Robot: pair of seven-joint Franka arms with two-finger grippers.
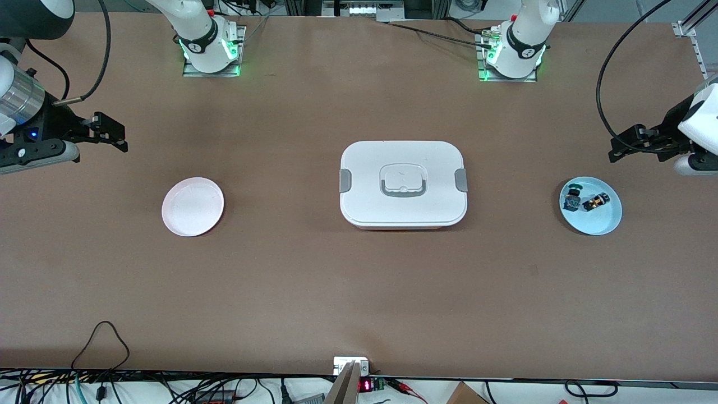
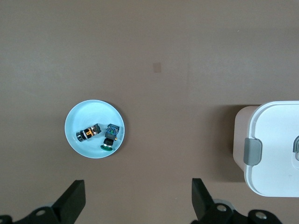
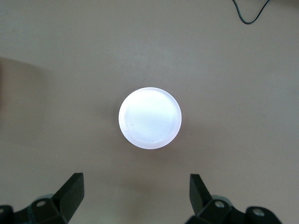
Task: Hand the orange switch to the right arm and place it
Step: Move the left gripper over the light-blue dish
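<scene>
Orange switch (image 1: 595, 202) lies on its side in blue dish (image 1: 608, 221), below left gripper (image 1: 617, 150); we note both jaws spread, right gripper (image 1: 115, 137) waiting.

Two switches lie in the light blue plate (image 1: 603, 224): one orange switch (image 1: 594, 202) and one green-capped switch (image 1: 572, 197). Two plates in all, the blue one and a pink plate (image 1: 192, 206), one at each end of the single white lidded box (image 1: 403, 183)
</scene>
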